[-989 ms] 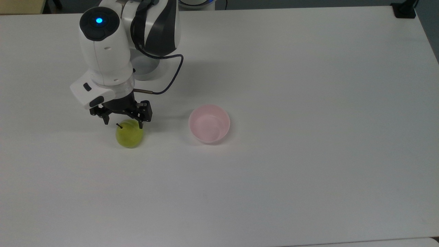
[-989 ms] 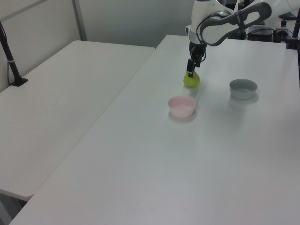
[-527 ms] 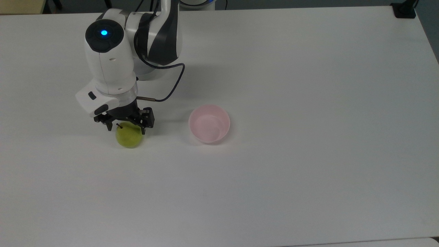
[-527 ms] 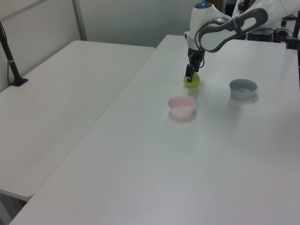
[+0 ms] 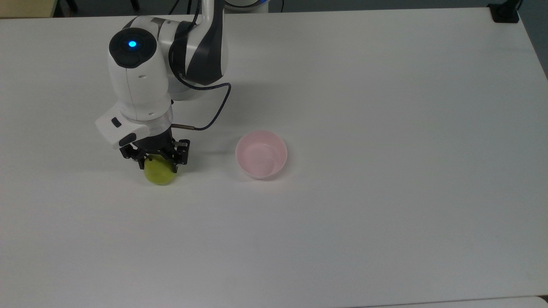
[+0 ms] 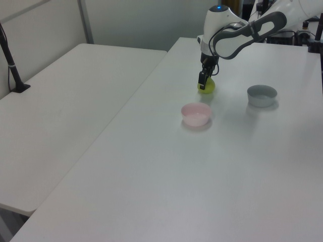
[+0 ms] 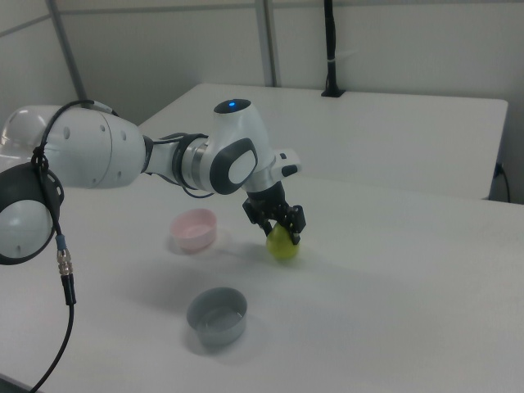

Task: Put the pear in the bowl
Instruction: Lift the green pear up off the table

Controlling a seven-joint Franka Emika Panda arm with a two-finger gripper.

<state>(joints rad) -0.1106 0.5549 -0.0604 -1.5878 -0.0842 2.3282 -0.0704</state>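
The gripper [image 5: 156,164] sits low over the pear [image 5: 160,173], its fingers spread to either side of the fruit's upper part. The pear rests on the white table [image 5: 385,214], well apart from the pink bowl [image 5: 261,154] on the top view's right.

One pear [image 5: 160,173] on the white table [image 5: 385,214], and two bowls near it: one pale pink bowl [image 5: 261,154], one grey straight-sided bowl [image 7: 217,314]; one robot arm [image 5: 141,85] over the pear
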